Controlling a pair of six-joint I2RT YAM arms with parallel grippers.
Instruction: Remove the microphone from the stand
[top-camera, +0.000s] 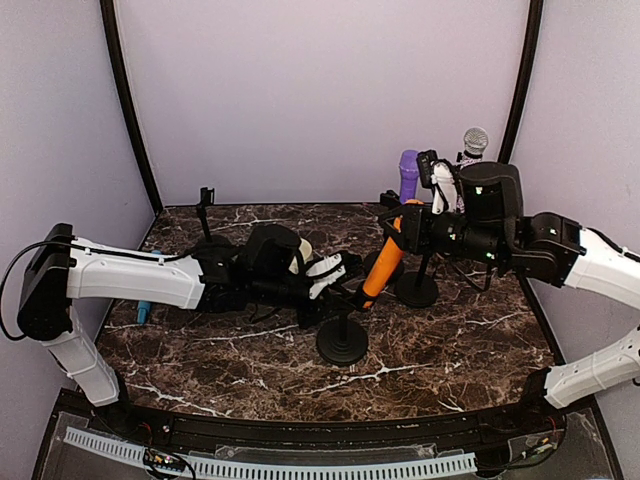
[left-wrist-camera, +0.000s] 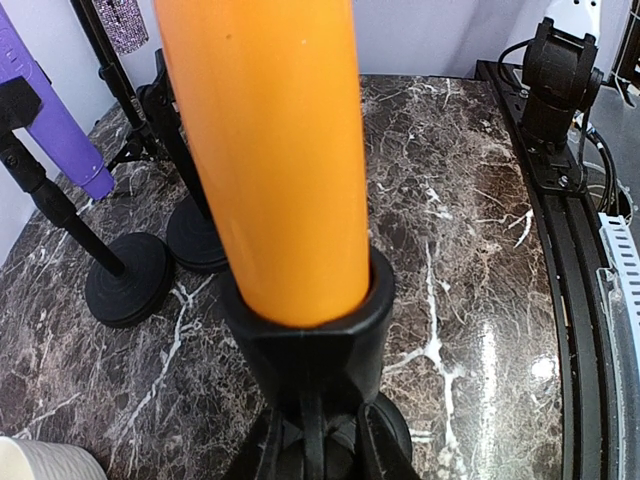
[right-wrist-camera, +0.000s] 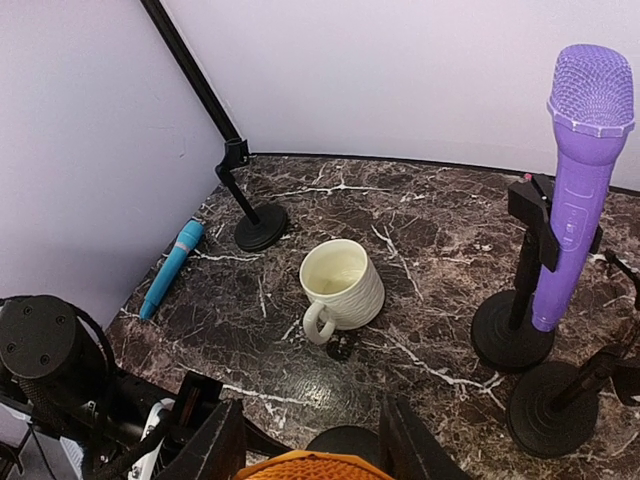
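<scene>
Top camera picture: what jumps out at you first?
The bright orange microphone leaning in its stand in the middle, with the right pincer clamped on its top. Behind it, at the back right, a purple microphone pokes up.

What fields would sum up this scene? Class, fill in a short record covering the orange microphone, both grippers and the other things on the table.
target: orange microphone, tilted, seated in the clip of its stand
left gripper: shut on the stand, below the clip
right gripper: shut on the orange microphone's upper end
other microphones: purple microphone and silver microphone in stands; blue microphone lying flat
also: white mug, upright; empty stand
task state: orange microphone not yet out
</scene>
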